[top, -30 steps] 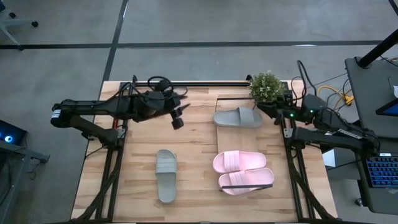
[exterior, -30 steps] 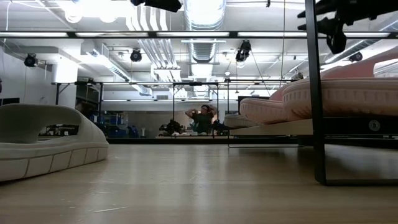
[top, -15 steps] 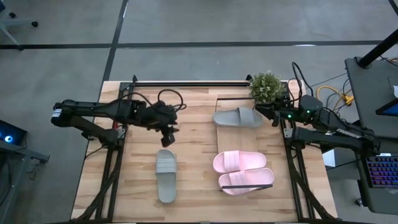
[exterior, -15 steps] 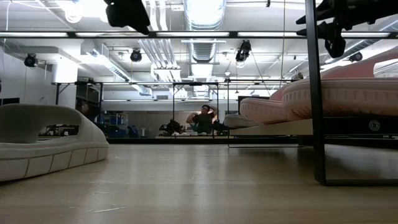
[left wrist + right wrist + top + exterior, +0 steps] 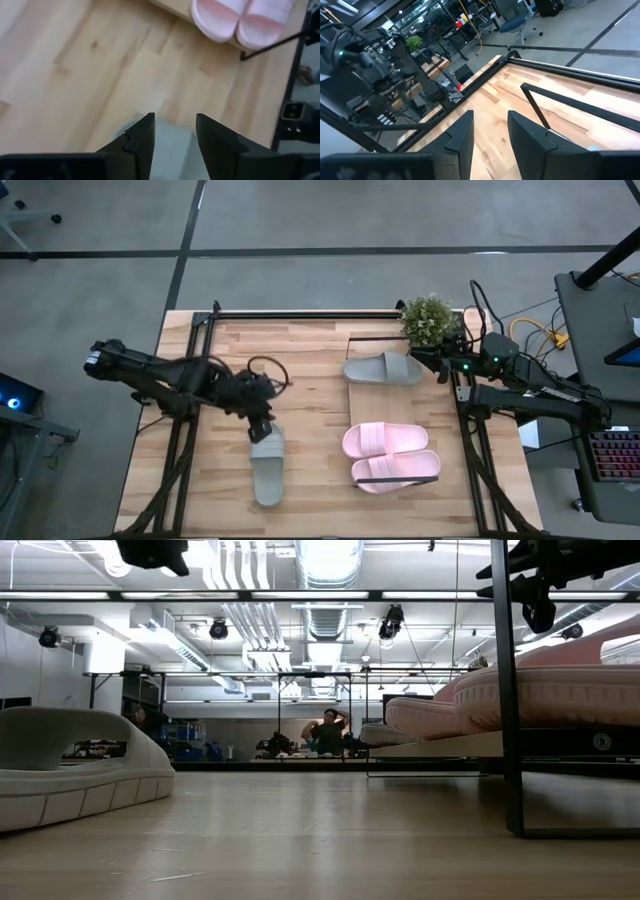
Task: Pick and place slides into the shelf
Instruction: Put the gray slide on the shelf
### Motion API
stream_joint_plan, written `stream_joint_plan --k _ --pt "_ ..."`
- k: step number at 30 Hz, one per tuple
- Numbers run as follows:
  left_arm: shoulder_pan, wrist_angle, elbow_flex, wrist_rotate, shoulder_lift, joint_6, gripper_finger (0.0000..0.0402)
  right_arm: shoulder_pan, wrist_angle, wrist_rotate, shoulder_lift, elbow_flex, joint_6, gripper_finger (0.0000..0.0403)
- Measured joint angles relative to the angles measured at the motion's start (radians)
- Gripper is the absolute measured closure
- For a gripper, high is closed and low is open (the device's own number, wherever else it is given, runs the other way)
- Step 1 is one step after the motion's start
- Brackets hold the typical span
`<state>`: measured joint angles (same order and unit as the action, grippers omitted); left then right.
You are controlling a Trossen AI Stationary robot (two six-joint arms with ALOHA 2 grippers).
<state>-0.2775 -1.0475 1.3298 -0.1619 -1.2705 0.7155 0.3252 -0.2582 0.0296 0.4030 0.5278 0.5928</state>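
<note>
Plank tabletop (image 5: 310, 395) from above: left gripper (image 5: 262, 425) hangs right over the far end of the loose grey-green slide (image 5: 266, 463), fingers apart, nothing held. That slide's long axis runs front to back on the table. Its mate (image 5: 381, 368) and the pink pair (image 5: 390, 455) lie crosswise on the shelf (image 5: 352, 405). Low view only catches slide edges plus a person (image 5: 325, 732) far off in the room. Right gripper (image 5: 490, 131) sits by the plant (image 5: 427, 319), fingers slightly apart, empty.

Two pink slides (image 5: 390, 455), two grey-green (image 5: 267, 463).
</note>
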Motion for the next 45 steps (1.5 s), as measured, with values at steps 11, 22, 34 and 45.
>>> stream_joint_plan --k 11,22,34,45 --pt "-0.237 -0.147 0.066 0.015 -0.159 0.048 0.0274 0.0 0.001 -0.011 0.002 -0.001 0.055 0.0291" --pt "-0.427 -0.269 0.065 -0.369 -0.366 0.093 0.0274 0.0 0.002 -0.033 0.002 -0.001 0.205 0.0291" --pt "-0.512 -0.261 0.053 -0.43 -0.549 0.248 0.0274 0.0 0.002 -0.033 0.026 -0.003 0.257 0.0291" --pt "-0.518 -0.277 0.067 -0.484 -0.646 0.389 0.0274 0.0 0.002 -0.03 0.117 -0.006 0.289 0.0291"
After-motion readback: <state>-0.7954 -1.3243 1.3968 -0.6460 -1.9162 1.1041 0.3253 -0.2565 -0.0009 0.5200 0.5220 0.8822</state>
